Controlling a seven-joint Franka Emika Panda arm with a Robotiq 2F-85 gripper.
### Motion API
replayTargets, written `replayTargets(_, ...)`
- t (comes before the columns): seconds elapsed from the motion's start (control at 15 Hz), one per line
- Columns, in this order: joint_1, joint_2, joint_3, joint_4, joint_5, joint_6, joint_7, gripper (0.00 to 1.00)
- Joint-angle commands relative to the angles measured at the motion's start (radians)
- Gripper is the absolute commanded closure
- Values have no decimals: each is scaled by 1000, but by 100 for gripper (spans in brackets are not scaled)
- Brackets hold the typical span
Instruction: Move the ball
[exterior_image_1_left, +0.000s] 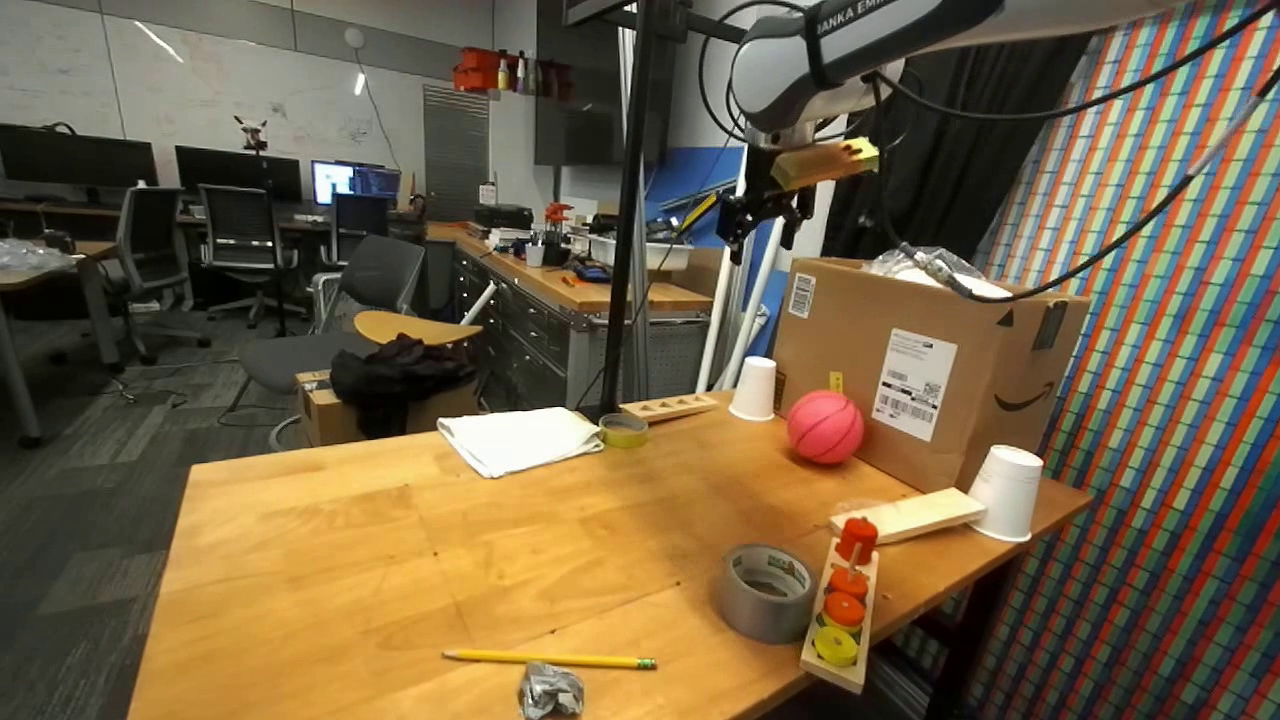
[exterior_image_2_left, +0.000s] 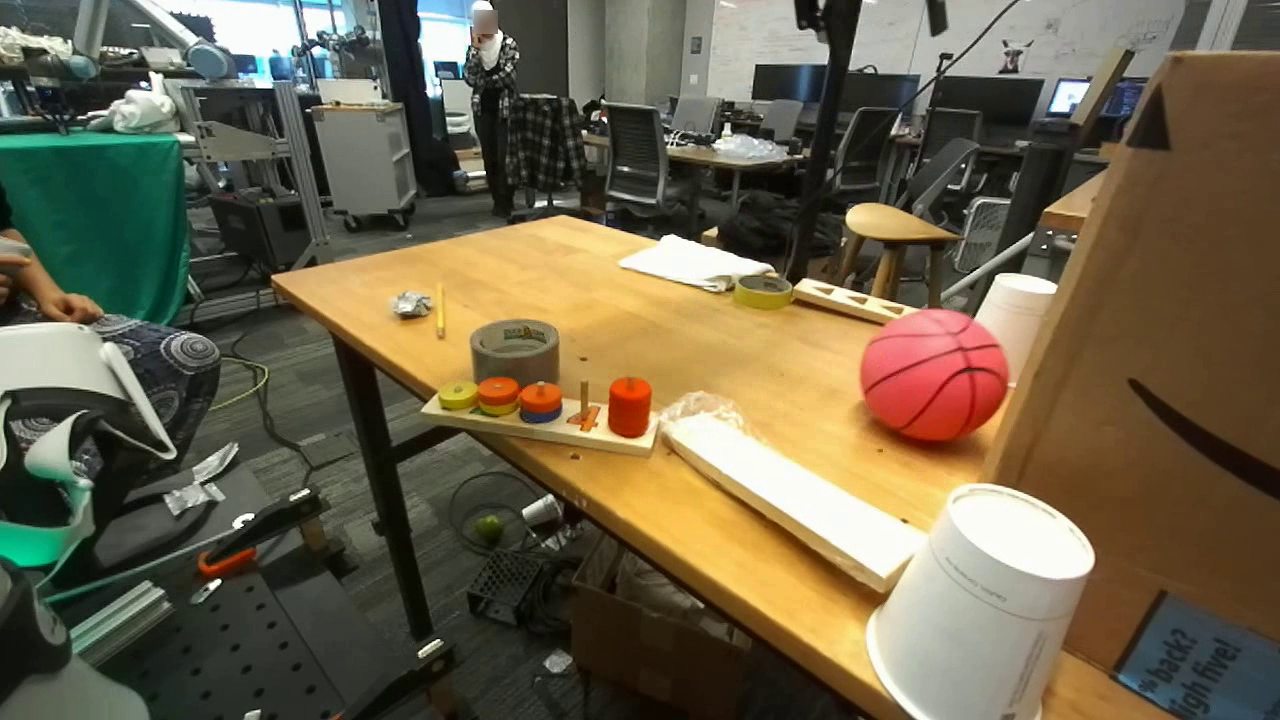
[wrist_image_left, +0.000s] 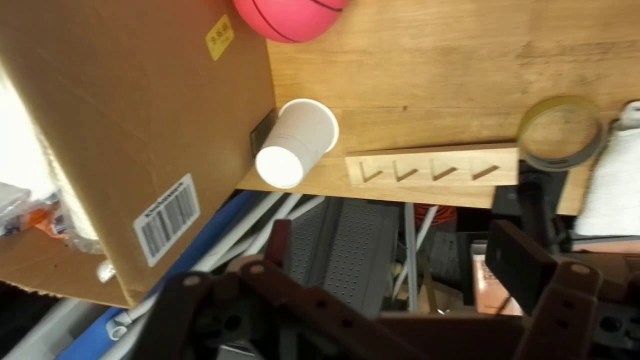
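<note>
The ball (exterior_image_1_left: 825, 427) is pinkish-red with thin dark seam lines. It rests on the wooden table against or close beside the large cardboard box; in an exterior view (exterior_image_2_left: 935, 375) it also sits beside the box. In the wrist view the ball (wrist_image_left: 292, 17) is cut off by the top edge. My gripper (exterior_image_1_left: 763, 238) is in the air, well above the table's far edge and the box. In the wrist view the gripper (wrist_image_left: 400, 260) is open, with its fingers wide apart and nothing between them.
The tall cardboard box (exterior_image_1_left: 930, 375) stands behind the ball. White cups (exterior_image_1_left: 754, 388) (exterior_image_1_left: 1006, 493), a wooden board (exterior_image_1_left: 910, 515), a ring stacker (exterior_image_1_left: 842, 615), a grey tape roll (exterior_image_1_left: 767, 594), a yellow tape roll (exterior_image_1_left: 624, 431), a white cloth (exterior_image_1_left: 520, 440) and a pencil (exterior_image_1_left: 550, 659) lie around the table.
</note>
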Motion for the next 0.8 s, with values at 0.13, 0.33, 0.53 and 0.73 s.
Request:
replayTargets(0.13, 51, -263, 143, -315, 71, 34, -8, 0)
replayTargets(0.33, 50, -221, 168, -268, 86, -2, 6, 0)
replayTargets(0.53, 52, -263, 179, -319, 100, 2, 4, 0)
replayTargets(0.73, 46, -265, 175, -327, 101, 6, -1, 0)
